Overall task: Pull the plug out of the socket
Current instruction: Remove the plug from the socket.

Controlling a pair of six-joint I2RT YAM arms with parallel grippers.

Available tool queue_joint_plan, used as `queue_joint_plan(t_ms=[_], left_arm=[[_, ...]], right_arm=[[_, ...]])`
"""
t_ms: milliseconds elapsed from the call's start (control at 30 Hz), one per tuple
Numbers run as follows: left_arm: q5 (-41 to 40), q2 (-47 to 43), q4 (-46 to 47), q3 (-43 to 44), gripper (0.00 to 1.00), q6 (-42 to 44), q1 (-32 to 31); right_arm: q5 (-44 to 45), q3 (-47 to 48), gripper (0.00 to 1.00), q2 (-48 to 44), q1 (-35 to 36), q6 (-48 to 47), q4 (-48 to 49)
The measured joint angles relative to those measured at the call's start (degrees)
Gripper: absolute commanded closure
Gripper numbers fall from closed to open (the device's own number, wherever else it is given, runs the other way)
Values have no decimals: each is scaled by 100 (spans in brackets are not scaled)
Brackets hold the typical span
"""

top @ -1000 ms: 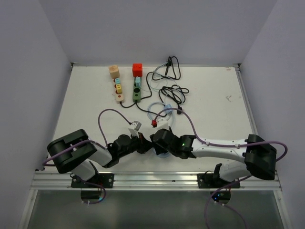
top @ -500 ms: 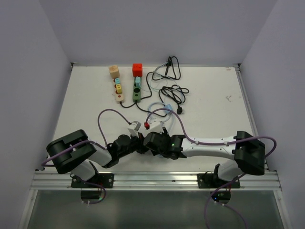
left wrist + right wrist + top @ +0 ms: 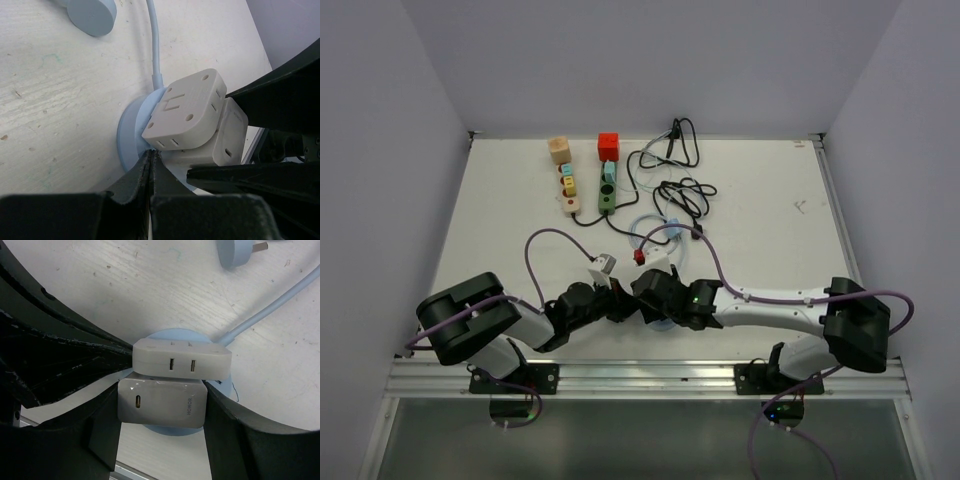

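A white plug (image 3: 162, 407), a charger block, sits in the white socket cube (image 3: 182, 362) on a round light-blue base (image 3: 222, 386). My right gripper (image 3: 161, 411) is shut on the plug, one finger against each side. My left gripper (image 3: 150, 153) is shut with nothing between its tips, which press on the blue base (image 3: 127, 135) just under the socket cube (image 3: 187, 112). From the left wrist the plug (image 3: 227, 136) shows behind the cube. From above, both grippers meet near the table's front, left (image 3: 623, 303) and right (image 3: 650, 298), and cover the socket.
A light-blue cable (image 3: 642, 228) loops away from the base and ends in a blue plug (image 3: 235, 252). Further back lie a wooden power strip (image 3: 566, 186), a green strip (image 3: 607, 192) topped by a red block, and tangled black cables (image 3: 682, 192).
The right arm swung left half a second ago and has come back close to where it stood before. The left arm has not moved. Both grippers keep the same state.
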Motion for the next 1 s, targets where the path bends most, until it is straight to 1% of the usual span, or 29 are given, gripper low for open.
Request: queue_joint_plan(t_ms=[200, 367, 500, 633, 867, 1000], left_arm=[[-57, -7, 4, 0, 100, 0, -2], [-120, -11, 44, 2, 100, -2, -2], [-153, -11, 48, 2, 100, 0, -2], [-153, -4, 46, 2, 100, -2, -2], [-166, 48, 83, -11, 100, -2, -2], [-168, 83, 127, -13, 100, -2, -2]], right_arm=[[-660, -444, 100, -376, -411, 146, 433], [-953, -621, 100, -535, -616, 173, 684], [-1012, -629, 100, -544, -656, 170, 717], [-944, -557, 100, -485, -605, 160, 625], [-162, 94, 100, 74, -105, 133, -48], [92, 291, 100, 251, 44, 155, -236]])
